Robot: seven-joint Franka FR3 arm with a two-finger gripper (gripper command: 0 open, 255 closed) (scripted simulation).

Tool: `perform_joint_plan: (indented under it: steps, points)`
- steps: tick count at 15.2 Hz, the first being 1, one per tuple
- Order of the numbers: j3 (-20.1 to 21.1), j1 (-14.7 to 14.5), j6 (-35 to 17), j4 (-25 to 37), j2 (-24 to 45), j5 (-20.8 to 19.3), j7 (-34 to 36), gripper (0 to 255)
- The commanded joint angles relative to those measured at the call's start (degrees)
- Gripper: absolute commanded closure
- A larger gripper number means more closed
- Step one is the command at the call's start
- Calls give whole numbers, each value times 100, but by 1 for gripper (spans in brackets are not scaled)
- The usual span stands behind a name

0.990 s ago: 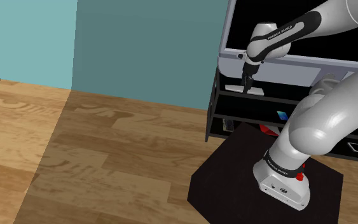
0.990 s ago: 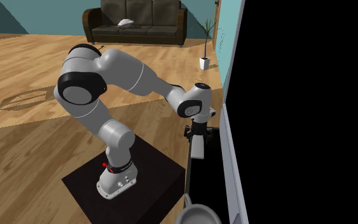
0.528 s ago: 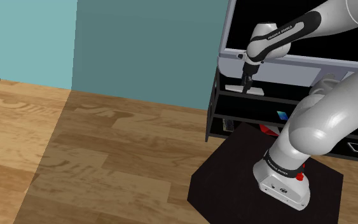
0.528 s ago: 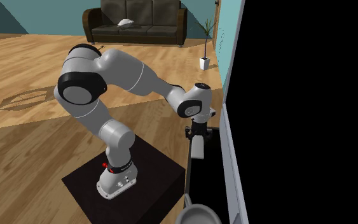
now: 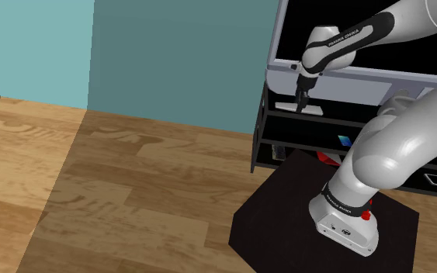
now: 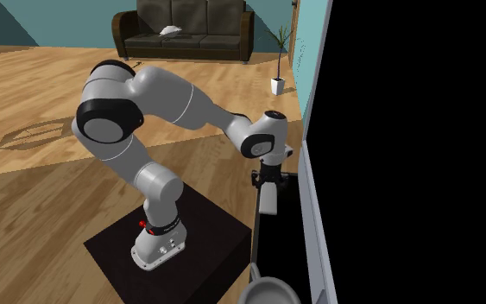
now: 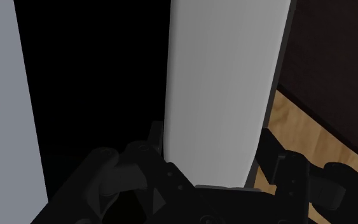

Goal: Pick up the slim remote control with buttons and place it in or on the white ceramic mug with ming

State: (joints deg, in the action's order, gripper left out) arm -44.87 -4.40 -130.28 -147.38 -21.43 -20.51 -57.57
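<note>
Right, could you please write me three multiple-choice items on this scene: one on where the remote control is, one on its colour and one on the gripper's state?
1. Where is the remote control?
A. in a sink
B. on a bed
C. at the black shelf unit, under the gripper

2. What colour is it drawn?
A. plain pale grey-white
B. red
C. green

3. How do the fingers stand?
A. met on nothing
B. clasping the remote control's long edges
C. spread far from everything

Answers:
1 C: the shoulder view shows it at the shelf unit, just below the hand.
2 A: the wrist view shows a plain pale slab.
3 B: the wrist view shows one finger against each long edge.
</note>
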Motion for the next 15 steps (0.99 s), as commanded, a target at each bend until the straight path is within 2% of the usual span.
perform_joint_plan:
  steps: [1, 15]
  points:
    - [65, 31, 168, 64, -110, -23, 25, 255]
    - [536, 151, 1440, 715, -748, -15, 123, 255]
